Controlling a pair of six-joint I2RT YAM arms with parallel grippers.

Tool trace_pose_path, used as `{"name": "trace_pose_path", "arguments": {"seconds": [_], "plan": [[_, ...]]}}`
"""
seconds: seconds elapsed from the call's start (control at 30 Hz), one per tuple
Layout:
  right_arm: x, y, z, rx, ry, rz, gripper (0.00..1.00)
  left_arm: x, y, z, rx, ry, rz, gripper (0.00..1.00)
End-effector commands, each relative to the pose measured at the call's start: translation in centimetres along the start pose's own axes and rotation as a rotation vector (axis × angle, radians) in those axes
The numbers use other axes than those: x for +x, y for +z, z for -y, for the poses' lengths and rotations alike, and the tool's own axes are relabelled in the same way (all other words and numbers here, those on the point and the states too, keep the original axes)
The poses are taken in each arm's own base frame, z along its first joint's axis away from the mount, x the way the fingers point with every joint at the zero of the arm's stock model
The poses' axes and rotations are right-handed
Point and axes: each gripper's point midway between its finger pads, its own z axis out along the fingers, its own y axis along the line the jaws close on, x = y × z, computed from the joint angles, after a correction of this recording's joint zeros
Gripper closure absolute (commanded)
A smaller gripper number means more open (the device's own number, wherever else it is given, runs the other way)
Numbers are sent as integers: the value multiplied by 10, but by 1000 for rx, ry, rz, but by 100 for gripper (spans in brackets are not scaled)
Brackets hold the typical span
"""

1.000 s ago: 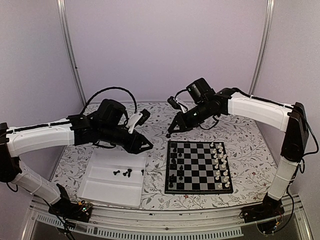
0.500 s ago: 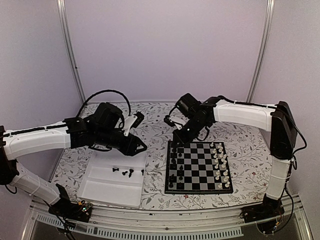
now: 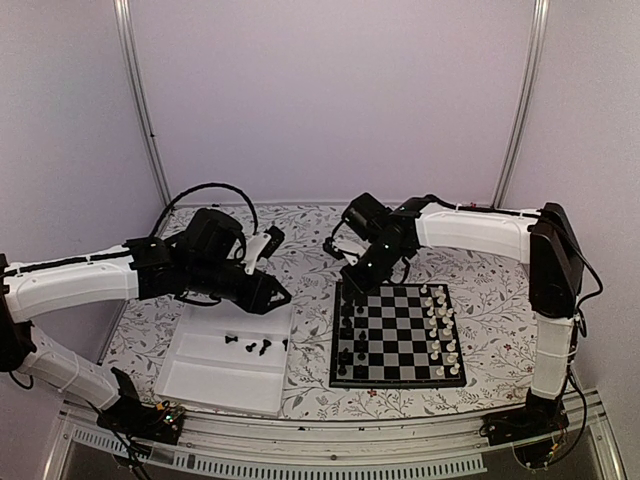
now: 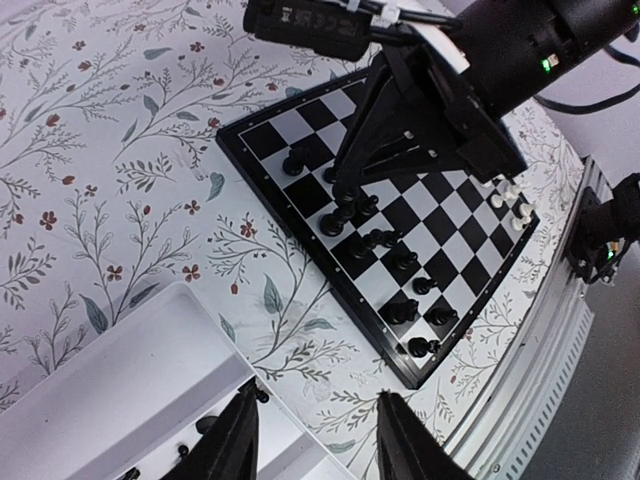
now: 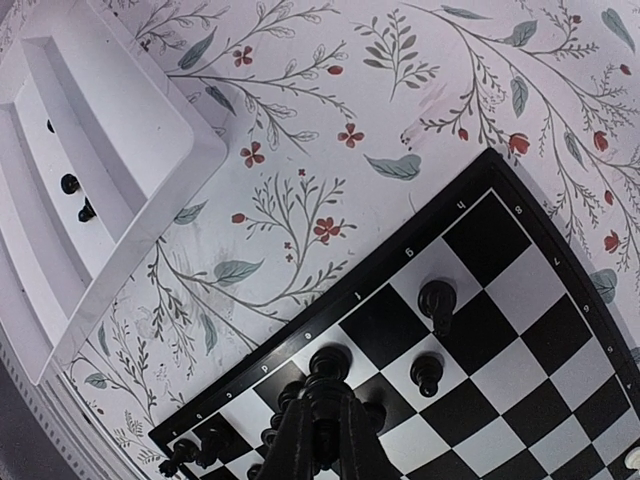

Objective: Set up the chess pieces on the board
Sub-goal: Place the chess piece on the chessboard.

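On floral tablecloth [image 3: 470, 270]: right gripper [image 5: 325, 400] pinched shut on tiny black plastic chess piece [image 5: 330, 362] over left files of small black-and-white chequered chessboard [image 3: 395, 345]. Probably light, slick; best nipped by head. Left gripper [image 4: 315, 440] half-open, empty.

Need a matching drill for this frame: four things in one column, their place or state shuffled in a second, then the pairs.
Column one
1. right gripper
2. left gripper
3. white chess pieces
4. white tray

Column two
A. lies flat, left of the chessboard in the top view
B. open, above the white tray's edge
C. shut on a black chess piece
D. lined along the chessboard's right side

Pairs: 1-C, 2-B, 3-D, 4-A
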Motion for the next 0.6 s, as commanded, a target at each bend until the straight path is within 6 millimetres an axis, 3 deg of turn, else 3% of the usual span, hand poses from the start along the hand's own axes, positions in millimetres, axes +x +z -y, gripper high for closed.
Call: {"name": "trace_pose_path", "arguments": {"seconds": [0.0, 0.27, 0.57], "plan": [[-3, 2, -4, -5, -10, -16, 97, 5, -5, 1, -4, -10, -6, 57], [-19, -20, -5, 24, -24, 27, 97, 9, -5, 2, 8, -28, -10, 58], [-11, 9, 6, 52, -24, -36, 97, 8, -4, 2, 7, -29, -14, 57]]}}
